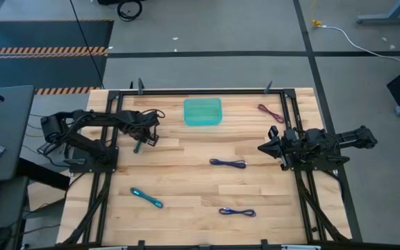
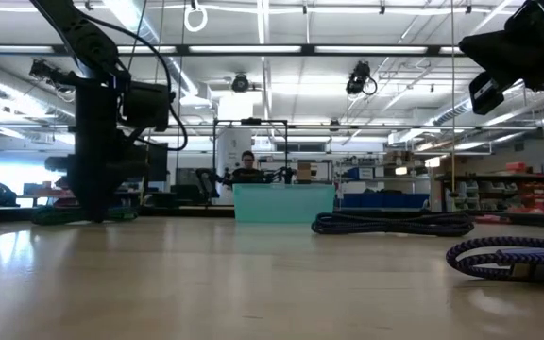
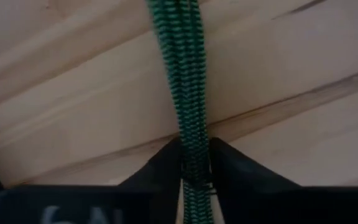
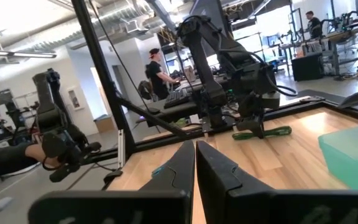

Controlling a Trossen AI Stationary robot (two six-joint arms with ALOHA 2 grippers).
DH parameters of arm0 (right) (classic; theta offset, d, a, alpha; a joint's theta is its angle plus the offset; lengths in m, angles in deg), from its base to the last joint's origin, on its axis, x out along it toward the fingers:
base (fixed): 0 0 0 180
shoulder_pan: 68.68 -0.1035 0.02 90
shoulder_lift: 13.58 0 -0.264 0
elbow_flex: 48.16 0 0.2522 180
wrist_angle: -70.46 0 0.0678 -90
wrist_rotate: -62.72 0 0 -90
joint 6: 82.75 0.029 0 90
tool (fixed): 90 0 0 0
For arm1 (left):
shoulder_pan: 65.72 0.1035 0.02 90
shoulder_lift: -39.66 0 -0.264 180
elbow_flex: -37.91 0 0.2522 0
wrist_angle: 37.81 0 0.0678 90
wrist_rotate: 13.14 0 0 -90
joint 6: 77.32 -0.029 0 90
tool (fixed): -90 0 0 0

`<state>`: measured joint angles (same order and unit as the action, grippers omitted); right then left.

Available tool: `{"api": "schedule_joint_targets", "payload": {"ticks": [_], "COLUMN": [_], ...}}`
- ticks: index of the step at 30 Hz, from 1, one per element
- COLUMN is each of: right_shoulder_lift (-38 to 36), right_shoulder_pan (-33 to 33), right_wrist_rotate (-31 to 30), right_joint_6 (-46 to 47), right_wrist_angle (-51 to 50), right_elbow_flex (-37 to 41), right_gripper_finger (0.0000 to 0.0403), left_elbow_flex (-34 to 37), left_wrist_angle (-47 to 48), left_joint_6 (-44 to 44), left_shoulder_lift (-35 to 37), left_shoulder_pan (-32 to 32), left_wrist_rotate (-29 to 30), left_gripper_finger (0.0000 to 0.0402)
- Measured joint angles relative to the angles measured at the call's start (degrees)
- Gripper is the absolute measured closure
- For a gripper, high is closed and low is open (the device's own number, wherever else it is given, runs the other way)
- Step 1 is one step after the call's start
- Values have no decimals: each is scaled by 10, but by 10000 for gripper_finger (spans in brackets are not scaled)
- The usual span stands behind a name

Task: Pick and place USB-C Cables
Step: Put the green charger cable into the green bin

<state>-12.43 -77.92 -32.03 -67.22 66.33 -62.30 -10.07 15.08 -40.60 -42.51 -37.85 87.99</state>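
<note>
**A:** How far along is the job?

**B:** Barely begun, I'd judge. The teal tray (image 1: 203, 112) sits at 12 o'clock on the tabletop (image 1: 186, 180), and nothing shows inside it from above. All 5 USB-C cables lie outside it.

**A:** Where is each one?

**B:** The maroon cable (image 1: 271, 112) lies toward 2 o'clock, near the tray's right. 1 dark blue-purple cable (image 1: 228, 163) is about at the centre, the second blue-purple cable (image 1: 237, 212) toward 5 o'clock, and the teal cable (image 1: 146, 198) toward 7 o'clock. The green cable (image 1: 139, 145) is at 10 o'clock, under the left gripper (image 1: 143, 139).

**A:** Is that gripper on it?

**B:** Yes. The left wrist view shows its fingers clenched around the green cable (image 3: 185, 93), which runs out over the wood planks. The cable looks to be on the tabletop, not yet lifted.

**A:** And the right arm?

**B:** It waits at 3 o'clock. The right gripper (image 1: 266, 148) has its fingers pressed together with nothing between them, going by its own wrist view.

**A:** What does 1 view give that another lacks?

**B:** Only the high view lays out all 5 cables. Only the left wrist view confirms the grasp. The low view hides the tray's inside and shows just 2 coils close by, while the right wrist view catches the green cable from the side, plus people in the room beyond.
</note>
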Motion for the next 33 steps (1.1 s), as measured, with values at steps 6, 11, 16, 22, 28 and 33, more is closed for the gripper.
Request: {"api": "schedule_joint_targets", "payload": {"ticks": [6,11,16,22,28,33], "right_shoulder_lift": [0,0,0,0,0,0], "right_shoulder_pan": [0,0,0,0,0,0], "right_wrist_rotate": [0,0,-1,-2,-2,-2], "right_joint_6": [0,0,-5,-13,-15,-7], "right_wrist_angle": [0,1,1,1,0,-3], "right_elbow_flex": [0,0,0,0,0,0], "right_gripper_finger": [380,380,380,380,380,380], "left_elbow_flex": [-10,-52,-116,-215,-313,-368], "left_wrist_angle": [-3,-5,-3,-5,-46,-87], "left_joint_6": [-41,-85,-169,-277,-423,-521], "left_shoulder_lift": [2,-1,-1,0,0,-27], "left_shoulder_pan": [0,2,0,0,0,1], "left_wrist_rotate": [-3,-2,-8,-9,-24,-73], "left_gripper_finger": [373,373,374,374,374,374]}}
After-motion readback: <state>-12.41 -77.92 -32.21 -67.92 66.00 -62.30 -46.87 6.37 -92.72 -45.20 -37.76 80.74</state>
